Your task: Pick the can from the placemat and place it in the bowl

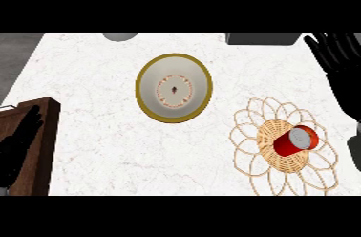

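Two hands in view, neither touching anything. Red can [295, 140] standing upright on the woven placemat [285, 146], down at about 4 o'clock on the white table [106, 135]. Right hand [337, 52] up at 2 o'clock, fingers straight and spread, well apart from the can, which sits roughly 7 o'clock from it. Gold-rimmed bowl [174, 88] near centre, about 10 o'clock of the can. Left hand [17, 140] at 8 o'clock, fingers relaxed, over a dark wooden tray [38, 150].
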{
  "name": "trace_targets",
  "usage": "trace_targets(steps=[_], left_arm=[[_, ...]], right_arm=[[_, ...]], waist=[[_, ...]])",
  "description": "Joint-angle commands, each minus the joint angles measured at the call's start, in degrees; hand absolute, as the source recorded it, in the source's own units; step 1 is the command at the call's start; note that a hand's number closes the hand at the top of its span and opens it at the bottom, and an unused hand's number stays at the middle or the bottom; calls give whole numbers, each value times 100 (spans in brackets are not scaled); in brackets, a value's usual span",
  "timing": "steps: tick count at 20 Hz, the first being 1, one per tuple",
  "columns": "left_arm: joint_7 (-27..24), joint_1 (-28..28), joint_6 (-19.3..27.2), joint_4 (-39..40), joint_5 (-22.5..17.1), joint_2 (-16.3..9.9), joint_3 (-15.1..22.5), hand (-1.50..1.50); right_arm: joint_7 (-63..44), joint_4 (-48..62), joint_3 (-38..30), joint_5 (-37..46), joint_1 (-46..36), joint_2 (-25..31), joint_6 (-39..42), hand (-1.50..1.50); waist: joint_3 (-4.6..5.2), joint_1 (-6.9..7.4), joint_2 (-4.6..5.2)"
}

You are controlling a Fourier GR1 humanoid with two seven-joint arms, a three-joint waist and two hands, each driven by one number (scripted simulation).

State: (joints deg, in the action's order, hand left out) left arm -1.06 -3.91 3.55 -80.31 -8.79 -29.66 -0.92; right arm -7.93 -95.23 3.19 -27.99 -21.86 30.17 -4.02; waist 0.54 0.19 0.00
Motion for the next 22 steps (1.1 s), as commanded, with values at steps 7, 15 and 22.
trace_targets(steps=[7,15,22], left_arm=[[-29,673,132,-532,-191,956,492,0],[376,985,867,-987,264,1738,1051,0],[642,1143,1005,-1060,523,1969,1190,0]], right_arm=[[313,-497,1262,2293,302,1773,1615,150],[3617,-252,520,1653,3165,-110,447,-150],[2685,-1276,-362,1984,3506,647,250,-150]], waist=[[88,-269,-240],[-66,-190,-33],[-49,-115,-17]])
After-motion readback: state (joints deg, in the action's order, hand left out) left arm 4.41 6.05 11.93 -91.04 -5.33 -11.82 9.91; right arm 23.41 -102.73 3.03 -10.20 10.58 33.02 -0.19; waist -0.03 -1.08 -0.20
